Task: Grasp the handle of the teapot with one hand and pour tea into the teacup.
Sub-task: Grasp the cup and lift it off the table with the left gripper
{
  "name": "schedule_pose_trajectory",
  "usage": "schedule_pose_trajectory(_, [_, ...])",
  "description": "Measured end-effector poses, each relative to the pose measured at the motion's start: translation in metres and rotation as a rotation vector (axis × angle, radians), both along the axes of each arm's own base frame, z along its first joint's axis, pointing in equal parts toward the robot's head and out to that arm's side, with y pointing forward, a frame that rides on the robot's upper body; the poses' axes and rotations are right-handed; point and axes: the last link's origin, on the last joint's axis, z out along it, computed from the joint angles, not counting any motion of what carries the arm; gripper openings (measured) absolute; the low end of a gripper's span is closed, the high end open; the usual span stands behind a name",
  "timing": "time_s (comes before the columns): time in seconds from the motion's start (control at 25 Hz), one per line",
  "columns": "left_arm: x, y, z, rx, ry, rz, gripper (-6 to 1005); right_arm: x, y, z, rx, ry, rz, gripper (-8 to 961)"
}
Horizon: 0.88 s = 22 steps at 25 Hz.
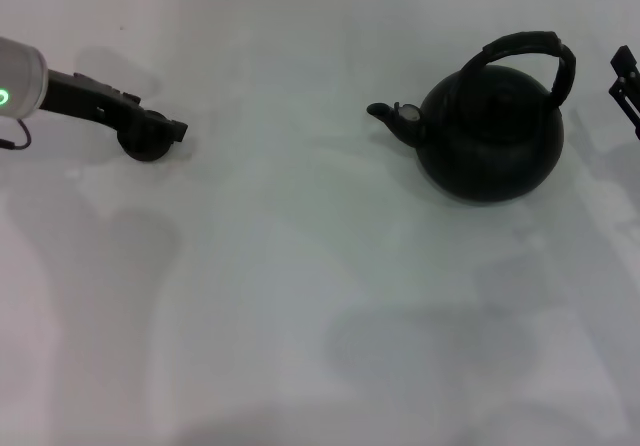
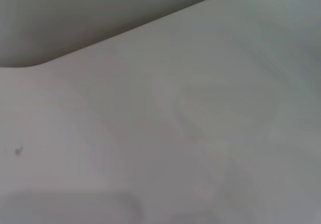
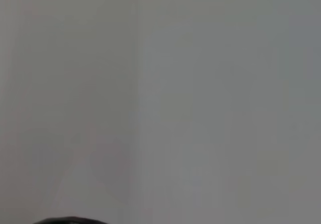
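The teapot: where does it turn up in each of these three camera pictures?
Head view: the teapot stands right of centre, spout pointing left.
Left wrist view: not in it.
Right wrist view: only a dark sliver at the bottom edge, possibly the teapot; cannot tell.
Shared landmark: the white table.

The teapot (image 1: 490,136) stands upright on the white bench (image 1: 300,296), spout pointing left, handle (image 1: 528,54) arched overhead. The left end effector (image 1: 165,126) sits over the teacup (image 1: 145,144); the right end effector (image 1: 625,81) is at the edge.

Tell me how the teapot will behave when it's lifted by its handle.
The teapot looks bulky and round, so probably heavy. Hung from the arched handle, it may swing and tip toward the spout. The textured handle likely grips well.
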Motion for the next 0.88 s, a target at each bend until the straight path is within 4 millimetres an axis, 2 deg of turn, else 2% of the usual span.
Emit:
schedule_pose_trajectory(0.28, [-0.0053, -0.0010, 0.0004, -0.016, 0.051, 0.024, 881, 0.0002, 0.0001, 0.0002, 0.000, -0.002, 0.000, 858])
schedule_pose_trajectory(0.88, [-0.0039, 0.0007, -0.0045, -0.013, 0.049, 0.028, 874, 0.0002, 0.0000, 0.0000, 0.000, -0.002, 0.000, 857])
